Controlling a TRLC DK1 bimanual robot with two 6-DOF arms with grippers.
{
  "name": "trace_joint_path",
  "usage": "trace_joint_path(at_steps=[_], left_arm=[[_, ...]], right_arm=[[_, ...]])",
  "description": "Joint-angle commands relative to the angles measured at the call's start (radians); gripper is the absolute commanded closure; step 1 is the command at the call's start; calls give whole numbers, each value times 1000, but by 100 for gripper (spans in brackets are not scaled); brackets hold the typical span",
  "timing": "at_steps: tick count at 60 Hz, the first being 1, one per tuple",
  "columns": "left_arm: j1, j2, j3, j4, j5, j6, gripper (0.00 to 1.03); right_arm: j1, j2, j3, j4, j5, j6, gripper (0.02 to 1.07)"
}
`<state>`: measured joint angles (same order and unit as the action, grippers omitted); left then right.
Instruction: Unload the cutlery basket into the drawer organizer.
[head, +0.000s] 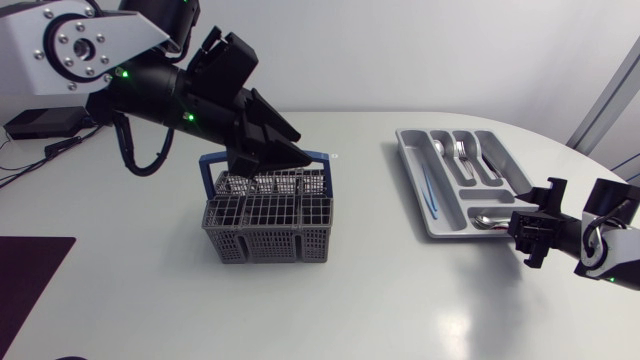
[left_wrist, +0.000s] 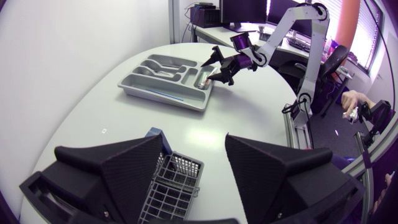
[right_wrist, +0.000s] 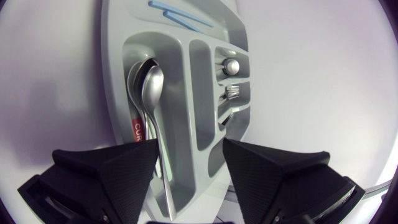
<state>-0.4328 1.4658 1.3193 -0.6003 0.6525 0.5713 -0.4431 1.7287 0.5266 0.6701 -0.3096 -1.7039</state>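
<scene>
On the white counter (head: 380, 290), the left end effector (head: 290, 150) hangs with fingers spread just above the grey cutlery basket (head: 268, 225). Further right lies the drawer organizer (head: 410, 165), spoons (right_wrist: 151, 87) in one compartment. The right end effector (head: 533, 222), fingers spread, hovers over their handles.
</scene>
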Motion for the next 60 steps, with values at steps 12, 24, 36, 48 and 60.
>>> trace_joint_path(at_steps=[12,24,36,48,60], left_arm=[[29,-94,-68,7,-1,-25,32],[31,-142,-100,8,-1,-28,32],[39,-183,-126,8,-2,-27,31],[60,-193,-140,17,-2,-17,31],[72,-185,-144,33,-2,-19,31]], right_arm=[[-32,-60,-39,-32,-5,20,7],[17,-1,-27,-12,14,24,7],[57,48,38,0,60,41,7],[21,38,113,-156,60,12,7],[17,-100,38,-159,14,38,7]])
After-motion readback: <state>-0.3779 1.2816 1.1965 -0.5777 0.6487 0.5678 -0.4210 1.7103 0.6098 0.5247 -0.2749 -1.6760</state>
